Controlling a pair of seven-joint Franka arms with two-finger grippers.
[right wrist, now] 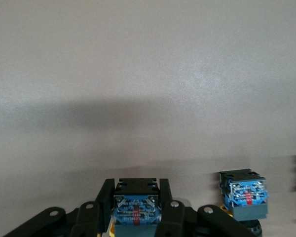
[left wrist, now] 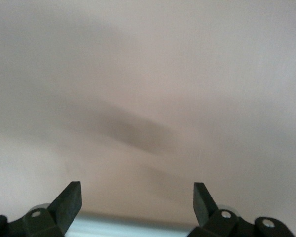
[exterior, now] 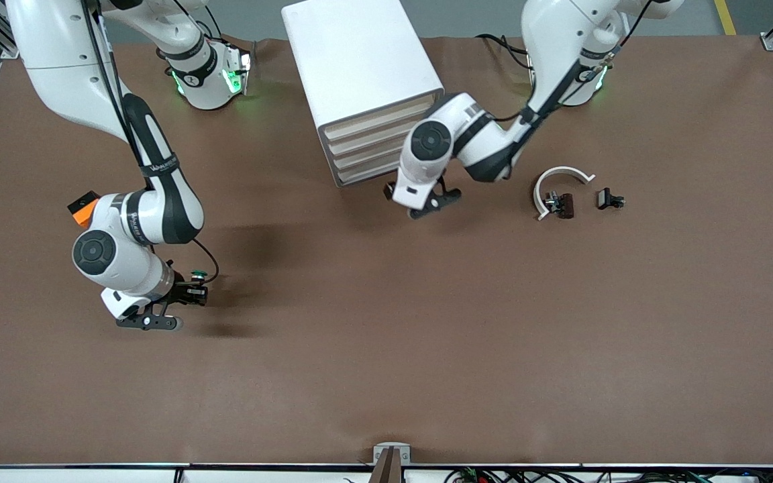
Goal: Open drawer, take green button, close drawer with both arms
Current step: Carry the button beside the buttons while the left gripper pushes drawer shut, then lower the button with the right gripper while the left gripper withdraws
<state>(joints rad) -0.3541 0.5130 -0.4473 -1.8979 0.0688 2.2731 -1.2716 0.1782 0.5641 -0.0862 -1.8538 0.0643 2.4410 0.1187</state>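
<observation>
The brown table (exterior: 427, 349) is seen filling nearly the whole frame, with both arms reaching down from its top edge. The right arm (exterior: 158, 211) is bent low in the lower part of the frame at its own end of the table; the left arm (exterior: 474, 137) is folded near the upper middle. The white cabinet (exterior: 359, 74) is placed at the top centre, and all four cream fronts are seen flush, the third drawer (exterior: 362, 161) among them, shut. The left gripper (exterior: 435, 200) is held low just in front of the cabinet's lower drawers; in the left wrist view the left gripper (left wrist: 137, 197) is shown with its jaws spread wide and nothing between them. A white curved piece (exterior: 564, 176) is laid toward the left arm's end, with a small brown part (exterior: 565, 205) touching it and a small black part (exterior: 609, 198) just beside. The right gripper (exterior: 193, 292) is clenched on the green-capped button (exterior: 198, 274), low over the table; in the right wrist view the button (right wrist: 136, 210) is pinched by its black body, and a second like unit (right wrist: 244, 195) is seen just beside
</observation>
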